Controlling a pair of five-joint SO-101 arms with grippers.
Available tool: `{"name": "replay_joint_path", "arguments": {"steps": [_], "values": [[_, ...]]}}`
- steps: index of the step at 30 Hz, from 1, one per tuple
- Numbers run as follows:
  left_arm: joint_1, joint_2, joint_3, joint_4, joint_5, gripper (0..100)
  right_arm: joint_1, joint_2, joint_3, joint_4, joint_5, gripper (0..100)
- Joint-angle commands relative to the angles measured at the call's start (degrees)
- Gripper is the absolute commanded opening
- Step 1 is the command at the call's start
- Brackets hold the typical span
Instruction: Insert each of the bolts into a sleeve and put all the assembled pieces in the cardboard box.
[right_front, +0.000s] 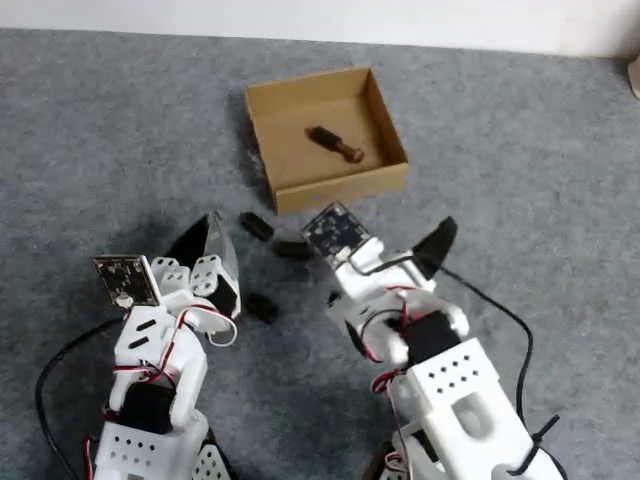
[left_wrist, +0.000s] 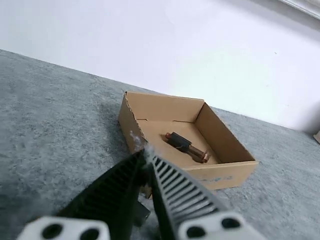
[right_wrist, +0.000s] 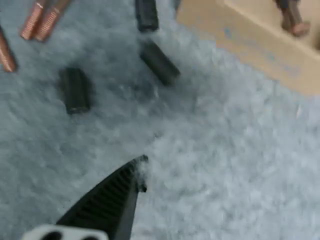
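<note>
The cardboard box (right_front: 262, 100) stands at the far middle of the grey carpet, with one assembled bolt and sleeve (right_front: 335, 143) lying inside; it also appears in the left wrist view as the box (left_wrist: 132, 117) and the piece (left_wrist: 186, 146). Three black sleeves (right_front: 256, 225) (right_front: 291, 250) (right_front: 263, 307) lie loose in front of the box. Copper bolts (right_wrist: 41, 17) lie beyond the sleeves (right_wrist: 75, 90) in the right wrist view. My left gripper (left_wrist: 146, 159) is shut and empty, short of the box. My right gripper (right_front: 425, 250) is open, one finger (right_wrist: 131, 180) over bare carpet.
Carpet covers the whole table. A white wall (left_wrist: 200, 45) rises behind the box. Both arms' cables (right_front: 505, 320) trail toward the near edge. There is free carpet to the left and right of the box.
</note>
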Motion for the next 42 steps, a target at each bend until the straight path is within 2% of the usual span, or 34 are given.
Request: {"name": "replay_joint_path", "arguments": {"steps": [1,6,10,17,26,33,42], "values": [[-0.66,-0.04,-1.10,-1.23,-0.35,1,-3.47,-0.66,0.13,-3.12,0.97,67.7],[-2.95,3.12,-4.44,0.00,-0.26,1,-4.44,9.63,-4.18,-4.79,0.88,67.7],[-5.41,14.64,-10.24,0.00,0.00,1,-4.79,22.73,-12.35,-4.79,0.97,67.7],[-15.43,32.40,-17.71,-0.26,10.90,1,-5.49,42.33,-29.14,-4.88,3.60,67.7],[-15.60,35.03,-18.77,-0.26,10.81,1,-5.23,66.24,-44.88,-4.88,5.19,67.7],[-15.69,35.03,-18.77,-0.26,10.81,1,-2.51,69.23,-48.22,-5.67,2.90,67.7],[-15.69,35.03,-18.77,-0.26,10.81,1,-1.19,69.58,-46.29,-8.92,4.57,67.7]]}}
